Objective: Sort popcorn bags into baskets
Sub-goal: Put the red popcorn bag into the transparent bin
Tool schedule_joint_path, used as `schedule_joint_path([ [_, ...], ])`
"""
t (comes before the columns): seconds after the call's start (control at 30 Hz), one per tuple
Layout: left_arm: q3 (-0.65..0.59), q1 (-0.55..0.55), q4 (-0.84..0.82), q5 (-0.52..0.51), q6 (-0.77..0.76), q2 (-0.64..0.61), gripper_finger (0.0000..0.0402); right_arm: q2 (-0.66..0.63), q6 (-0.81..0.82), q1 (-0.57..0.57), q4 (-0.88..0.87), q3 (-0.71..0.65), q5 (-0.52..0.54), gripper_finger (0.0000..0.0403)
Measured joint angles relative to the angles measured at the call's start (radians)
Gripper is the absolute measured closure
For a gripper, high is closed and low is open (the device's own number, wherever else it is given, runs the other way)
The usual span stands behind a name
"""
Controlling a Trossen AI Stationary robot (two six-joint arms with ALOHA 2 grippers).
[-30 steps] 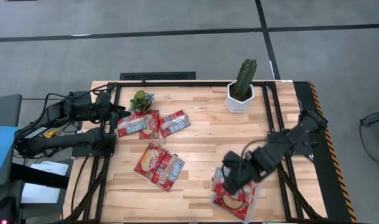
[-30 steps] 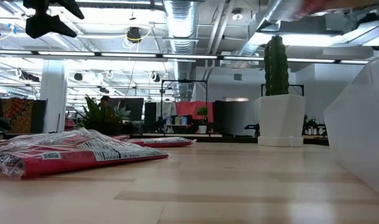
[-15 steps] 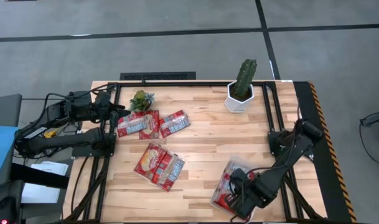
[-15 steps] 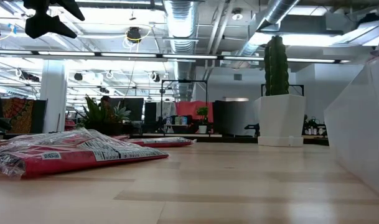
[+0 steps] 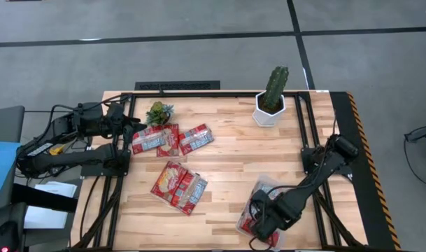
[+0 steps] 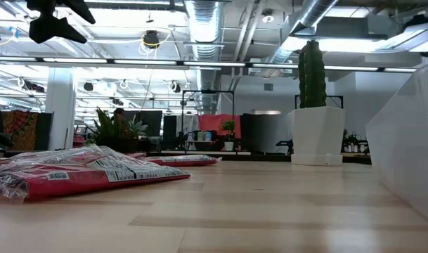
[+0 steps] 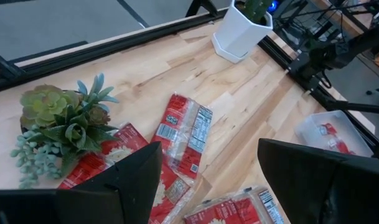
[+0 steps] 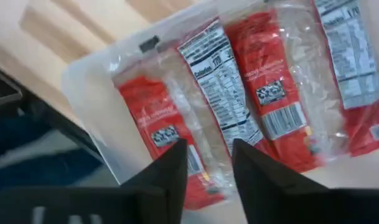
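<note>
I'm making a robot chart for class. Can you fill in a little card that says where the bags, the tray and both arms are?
loose popcorn bags: a group of three and a pair lying on the wooden table
tray: clear, at the table's front right, holding red bags
right gripper: over the tray, fingers slightly apart, holding nothing
left gripper: open, above the table's left rear, by the succulent
cactus pot: rear, upright

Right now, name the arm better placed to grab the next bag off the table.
Left, probably. The left gripper hovers open beside the loose popcorn bags at the table's far-left side, while the right gripper is down over the tray at the near-right edge.
</note>
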Motion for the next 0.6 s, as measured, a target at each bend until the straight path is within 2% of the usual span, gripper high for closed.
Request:
schedule_joint_path([
  [0.1, 0.0, 0.0, 0.0, 0.024, 0.006, 0.0, 0.0148, -0.037, -0.162, -0.073, -0.002, 0.026, 0.016, 0.0223],
  [0.27, 0.0, 0.0, 0.0, 0.064, 0.029, 0.0, 0.0148, -0.105, -0.558, -0.291, 0.014, 0.081, 0.085, 0.0195],
  [0.37, 0.0, 0.0, 0.0, 0.076, 0.033, 0.0, 0.0148, -0.119, -0.819, -0.432, 0.093, 0.093, 0.146, 0.0186],
  [0.47, 0.0, 0.0, -0.001, 0.08, 0.034, 0.0, 0.0148, -0.112, -1.058, -0.56, 0.197, 0.093, 0.153, 0.0181],
  [0.53, 0.0, 0.0, -0.001, 0.08, 0.043, 0.0, 0.0148, -0.085, -1.154, -0.636, 0.271, 0.094, 0.152, 0.0179],
  [0.6, 0.0, 0.0, -0.002, 0.078, 0.044, 0.0, 0.0148, -0.047, -1.18, -0.705, 0.311, 0.093, 0.152, 0.0177],
])
